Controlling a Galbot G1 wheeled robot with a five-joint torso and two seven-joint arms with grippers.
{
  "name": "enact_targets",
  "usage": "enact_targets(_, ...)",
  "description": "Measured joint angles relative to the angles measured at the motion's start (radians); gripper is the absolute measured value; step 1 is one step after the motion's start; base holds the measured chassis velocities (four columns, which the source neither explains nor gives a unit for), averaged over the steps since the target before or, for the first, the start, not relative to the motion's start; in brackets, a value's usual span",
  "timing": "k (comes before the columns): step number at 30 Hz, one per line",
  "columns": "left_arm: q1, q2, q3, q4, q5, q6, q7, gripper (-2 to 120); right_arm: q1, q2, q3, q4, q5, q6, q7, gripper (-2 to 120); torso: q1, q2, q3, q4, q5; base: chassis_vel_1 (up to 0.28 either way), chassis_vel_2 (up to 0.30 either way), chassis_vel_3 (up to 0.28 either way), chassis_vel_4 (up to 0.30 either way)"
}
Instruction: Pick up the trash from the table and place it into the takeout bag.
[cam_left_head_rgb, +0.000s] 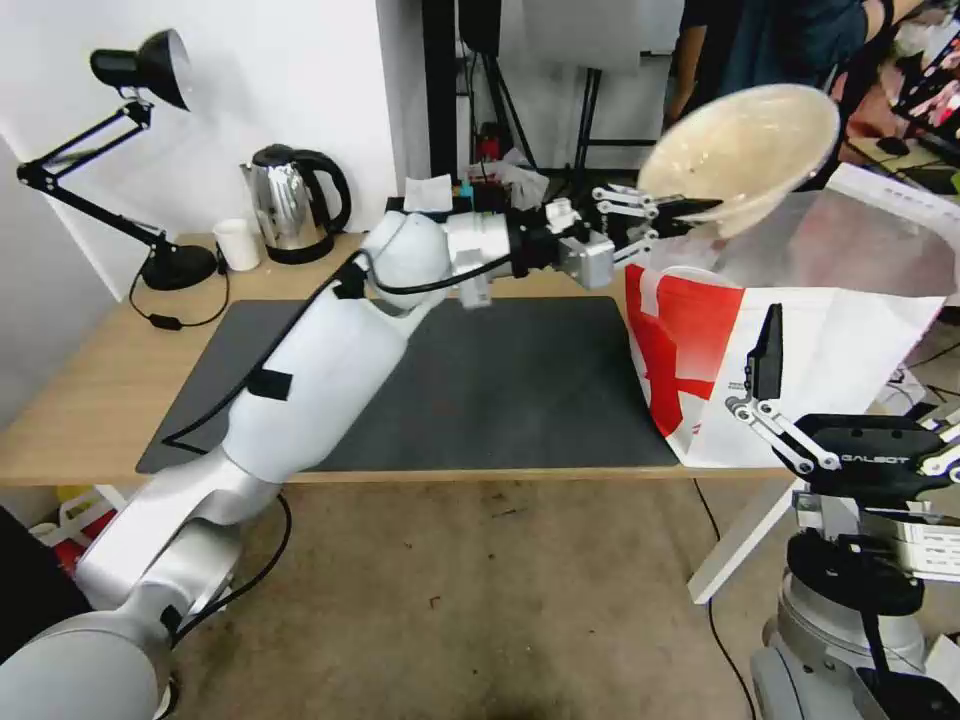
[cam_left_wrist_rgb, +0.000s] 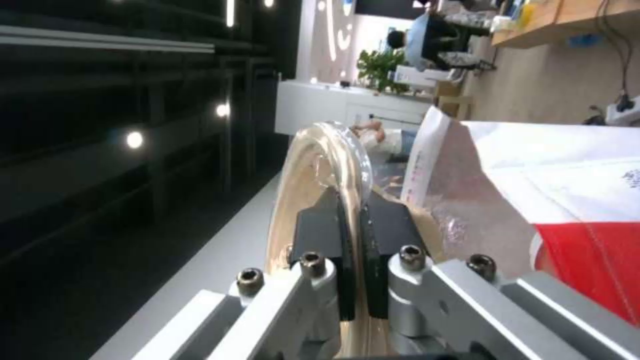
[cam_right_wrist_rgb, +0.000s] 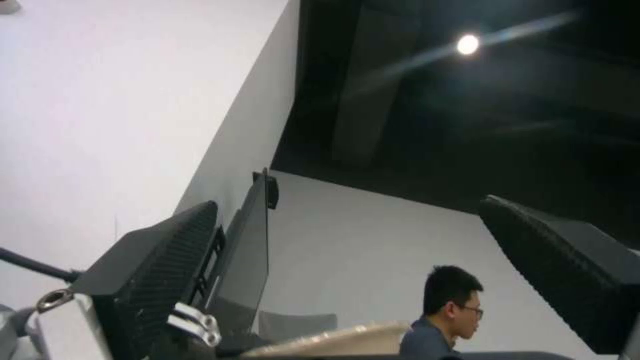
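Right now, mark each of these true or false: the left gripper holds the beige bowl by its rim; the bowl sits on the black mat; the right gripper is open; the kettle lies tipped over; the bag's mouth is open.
1. The left gripper holds the beige bowl by its rim. True.
2. The bowl sits on the black mat. False: it is held up in the air, tilted, beside the takeout bag.
3. The right gripper is open. True: it is empty, held up near the bag's front.
4. The kettle lies tipped over. False: it stands upright on the table.
5. The bag's mouth is open. True.
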Motion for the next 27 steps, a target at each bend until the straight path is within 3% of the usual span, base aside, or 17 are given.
enact_targets(15,-0.037,-0.091,0.071,0.118,0.026,-0.042,0.004,2,0.006,0.010,-0.013,0.001,0.001,-0.003,0.000,100,0.000,0.000,0.000,-0.0001,-0.0001,0.000,0.000,0.000,0.000)
enact_targets(27,-0.026,-0.093,0.067,0.141,0.045,-0.064,0.007,2,0.008,0.005,-0.019,0.001,0.003,-0.004,0.000,100,0.000,0.000,0.000,0.0000,-0.0003,0.000,0.000,0.000,0.000)
